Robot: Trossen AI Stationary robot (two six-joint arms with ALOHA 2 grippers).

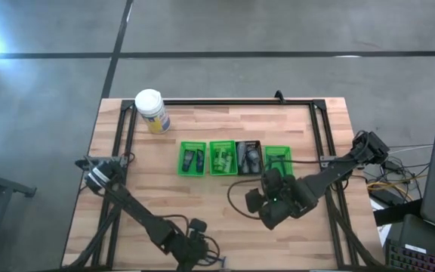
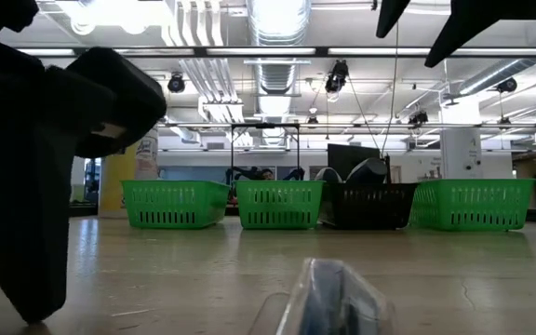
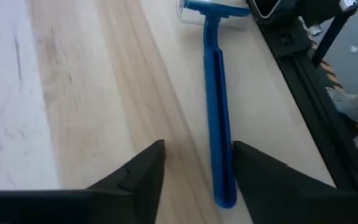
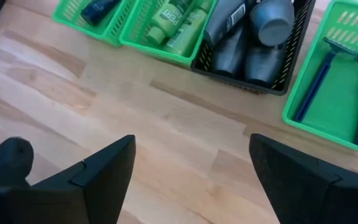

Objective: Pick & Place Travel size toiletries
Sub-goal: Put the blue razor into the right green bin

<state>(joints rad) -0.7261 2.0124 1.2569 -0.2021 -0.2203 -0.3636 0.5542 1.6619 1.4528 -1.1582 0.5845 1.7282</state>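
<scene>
A blue razor (image 3: 219,118) lies flat on the wood near the table's near edge. Its capped head (image 3: 216,11) points away from my left gripper (image 3: 197,149). That gripper is open and low over the table, with the handle's free end (image 3: 224,190) between its fingers, close to one of them. In the low view the clear-capped head (image 2: 328,298) shows up close. My right gripper (image 4: 191,143) is open and hovers over bare wood just near of the bins (image 1: 266,202). The bins hold dark tubes (image 4: 98,7), green bottles (image 4: 176,25), grey bottles (image 4: 253,37) and blue razors (image 4: 316,87). My left gripper stands astride the razor handle's free end (image 3: 224,190), coming along the handle at a low slant. The razor lies flat on the table. The handle runs right beside one finger (image 3: 260,174); whether that finger touches it I cannot tell.
Four small bins stand in a row mid-table: three green (image 1: 192,159) (image 1: 223,157) (image 1: 278,157) and one black (image 1: 249,156). A white yellow-labelled canister (image 1: 151,110) stands near the far left corner. A black frame rail (image 3: 303,81) runs close beside the razor.
</scene>
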